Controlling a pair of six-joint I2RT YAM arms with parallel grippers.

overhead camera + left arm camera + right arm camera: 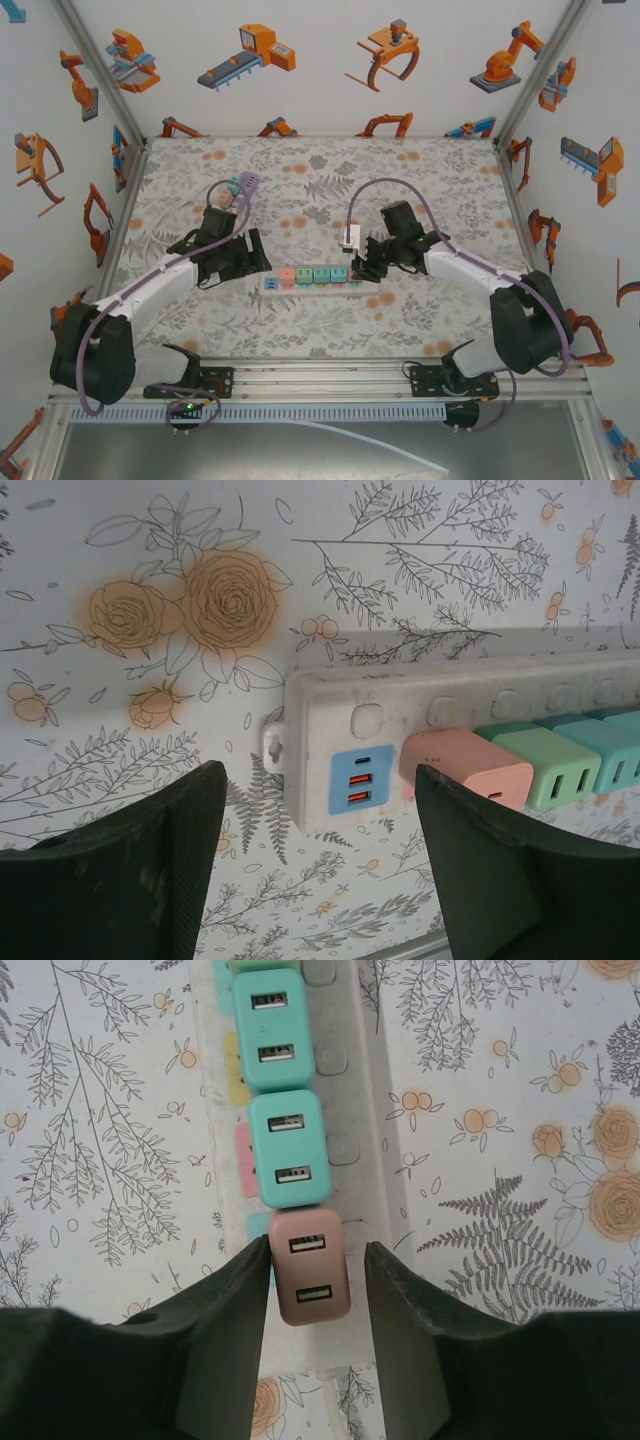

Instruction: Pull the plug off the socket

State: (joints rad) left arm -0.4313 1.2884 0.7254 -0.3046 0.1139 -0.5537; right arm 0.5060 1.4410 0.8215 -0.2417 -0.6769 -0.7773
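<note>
We see a desk (300, 180) covered with a flowered cloth, and the two arms reach over it from the near edge. The left arm (150, 290) comes toward the left end of a white power strip (268, 284), and the right arm (470, 270) comes toward its right end. The strip lies flat near the middle of the desk, across the top view, with a row of plugs standing in it.

The left fingers (190, 840) are apart and hold nothing. In the left wrist view, the end of the strip shows between them.

The right fingers (235, 1310) stand on both sides of the pink plug (310, 1265), the last one at the right end of the strip, and it sits in its socket. One finger touches the plug's side, while beside the other a thin gap seems to show, so we cannot tell if the grip is firm.

Next in the row are two teal plugs (290, 1150). At the left end, a salmon plug (465, 765) sits just beside a small blue USB panel (362, 780).
</note>
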